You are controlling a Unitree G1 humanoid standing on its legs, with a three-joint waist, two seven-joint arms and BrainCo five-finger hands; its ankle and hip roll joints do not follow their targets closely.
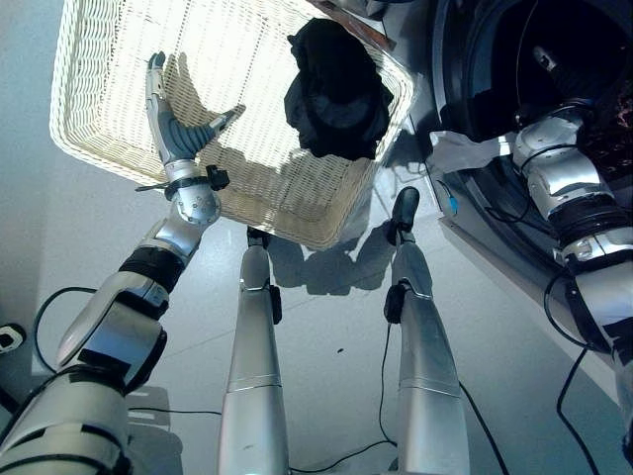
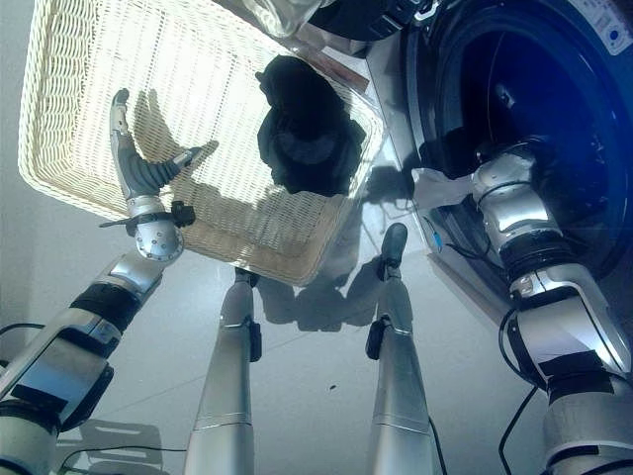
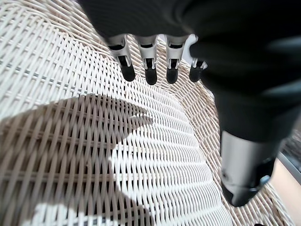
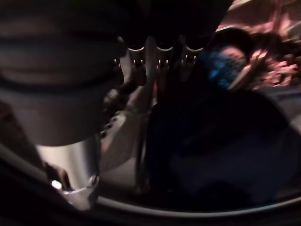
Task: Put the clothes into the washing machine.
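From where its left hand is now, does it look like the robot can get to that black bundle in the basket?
Probably yes. The left hand hovers open over the bare weave of the wicker basket, and the black clothing lies in the same basket toward its right, with nothing between them. It would only need to move sideways.

Both eye views look steeply down from the head and share the white wicker basket point(image 1: 99, 129) on the left and the washing machine point(image 2: 554, 119) opening on the right. The left wrist view sits very close above the basket weave. The right wrist view looks closely into the machine's dark drum point(image 4: 225, 155).
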